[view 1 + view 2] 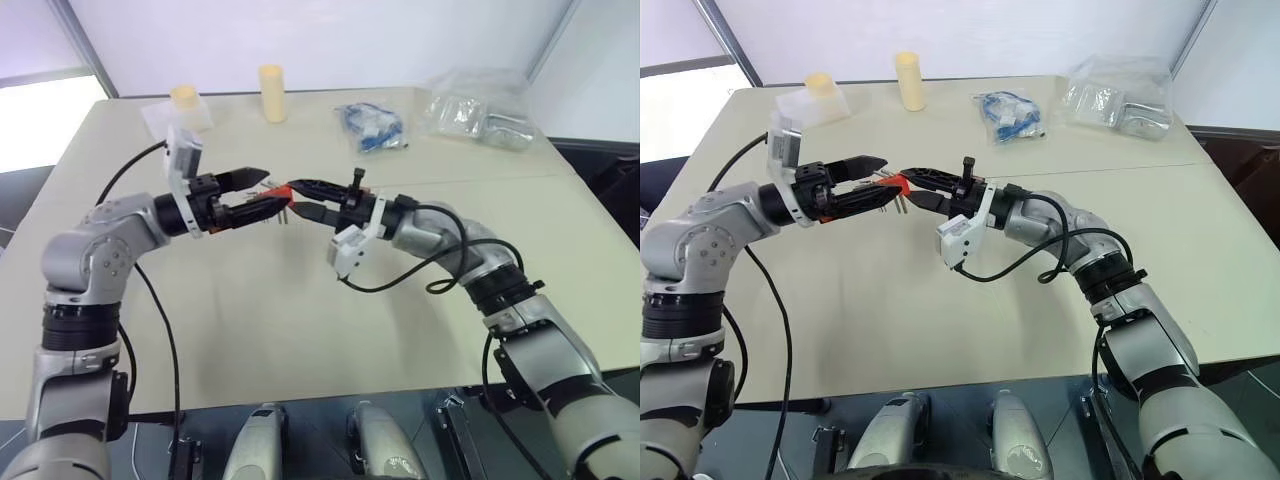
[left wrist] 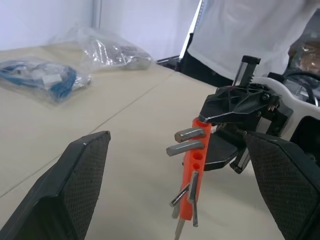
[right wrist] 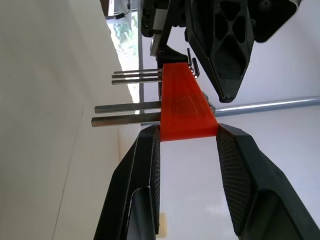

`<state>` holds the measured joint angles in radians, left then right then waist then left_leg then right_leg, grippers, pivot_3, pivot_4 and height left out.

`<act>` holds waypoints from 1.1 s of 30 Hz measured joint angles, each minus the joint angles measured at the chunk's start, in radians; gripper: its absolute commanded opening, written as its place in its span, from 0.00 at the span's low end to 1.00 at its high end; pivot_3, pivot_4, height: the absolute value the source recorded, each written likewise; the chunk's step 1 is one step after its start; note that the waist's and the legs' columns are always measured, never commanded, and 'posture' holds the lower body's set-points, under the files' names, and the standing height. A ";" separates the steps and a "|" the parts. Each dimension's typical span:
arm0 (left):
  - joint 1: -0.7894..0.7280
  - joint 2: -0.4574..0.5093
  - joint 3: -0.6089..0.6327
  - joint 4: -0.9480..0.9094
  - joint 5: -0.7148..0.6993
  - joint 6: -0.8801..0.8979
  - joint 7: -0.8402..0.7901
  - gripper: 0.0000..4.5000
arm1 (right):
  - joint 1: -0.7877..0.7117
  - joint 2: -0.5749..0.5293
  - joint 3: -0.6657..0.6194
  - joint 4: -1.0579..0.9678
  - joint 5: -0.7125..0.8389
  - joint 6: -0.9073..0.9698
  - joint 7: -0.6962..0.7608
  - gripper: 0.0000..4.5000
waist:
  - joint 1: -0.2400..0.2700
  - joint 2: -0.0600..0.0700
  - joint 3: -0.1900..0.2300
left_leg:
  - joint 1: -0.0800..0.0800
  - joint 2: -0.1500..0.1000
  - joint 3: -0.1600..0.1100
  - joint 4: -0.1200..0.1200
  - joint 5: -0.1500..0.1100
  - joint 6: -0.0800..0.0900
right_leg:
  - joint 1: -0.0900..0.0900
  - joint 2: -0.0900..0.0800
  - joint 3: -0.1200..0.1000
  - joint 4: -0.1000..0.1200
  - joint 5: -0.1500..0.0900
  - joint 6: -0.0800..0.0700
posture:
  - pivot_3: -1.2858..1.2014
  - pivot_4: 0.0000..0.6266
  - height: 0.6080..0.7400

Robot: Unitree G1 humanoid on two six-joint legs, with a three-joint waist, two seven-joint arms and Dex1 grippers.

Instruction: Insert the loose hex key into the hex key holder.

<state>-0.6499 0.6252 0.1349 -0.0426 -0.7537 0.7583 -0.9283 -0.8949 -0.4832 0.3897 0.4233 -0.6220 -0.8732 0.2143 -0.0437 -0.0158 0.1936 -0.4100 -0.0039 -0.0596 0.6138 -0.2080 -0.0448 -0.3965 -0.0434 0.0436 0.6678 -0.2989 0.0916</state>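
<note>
The right gripper clamps one end of the red holder, whose keys stick out sideways past its jaws. The left gripper stands wide open, its jaws either side of the holder's free end above the table. I cannot tell where the loose key is.

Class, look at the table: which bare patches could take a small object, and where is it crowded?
Free: the near half of the table, under and in front of the two arms, and the far right side beyond the seam. Crowded: the far edge, with two yellow cylinders, a blue-filled bag and a clear bag.
</note>
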 measured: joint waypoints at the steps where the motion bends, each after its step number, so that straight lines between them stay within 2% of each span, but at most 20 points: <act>1: 0.000 0.000 0.000 -0.001 -0.001 0.000 0.001 1.00 | 0.000 -0.002 -0.002 -0.002 0.001 -0.001 0.000 0.24 | 0.000 0.000 0.000 | 0.000 0.000 0.000 0.000 0.000 0.000 | 0.000 0.000 0.000 0.000 0.000 0.000 | 0.52 0.24 1.00; 12: 0.000 0.000 0.000 -0.001 -0.008 0.000 0.004 1.00 | 0.000 -0.004 -0.008 -0.013 0.007 -0.006 0.000 0.24 | 0.000 0.000 0.000 | 0.000 0.000 0.000 0.000 0.000 0.000 | 0.000 0.000 0.000 0.000 0.000 0.000 | 0.52 0.24 1.00; 15: 0.000 0.000 0.000 -0.001 -0.015 0.000 0.004 0.70 | -0.004 -0.004 -0.008 -0.013 0.007 -0.006 0.000 0.24 | 0.000 0.000 0.000 | 0.000 0.000 0.000 0.000 0.000 0.000 | 0.000 0.000 0.000 0.000 0.000 0.000 | 0.52 0.24 1.00; 21: 0.000 0.000 0.000 -0.023 -0.036 0.003 -0.004 0.01 | -0.015 -0.007 -0.016 -0.004 0.009 0.003 -0.001 0.24 | 0.000 0.000 0.000 | 0.000 0.000 0.000 0.000 0.000 0.000 | 0.000 0.000 0.000 0.000 0.000 0.000 | 0.52 0.24 1.00; 33: 0.000 0.003 0.000 -0.031 -0.035 0.002 0.001 0.01 | -0.017 -0.007 -0.015 -0.003 0.019 0.004 0.004 0.24 | 0.000 0.000 0.000 | 0.000 0.000 0.000 0.000 0.000 0.000 | 0.000 0.000 0.000 0.000 0.000 0.000 | 0.52 0.24 1.00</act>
<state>-0.6496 0.6280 0.1351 -0.0739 -0.7888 0.7607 -0.9271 -0.9116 -0.4906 0.3745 0.4207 -0.6029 -0.8688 0.2187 -0.0437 -0.0158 0.1936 -0.4099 -0.0039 -0.0596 0.6137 -0.2080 -0.0449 -0.3965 -0.0433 0.0436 0.6679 -0.2989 0.0916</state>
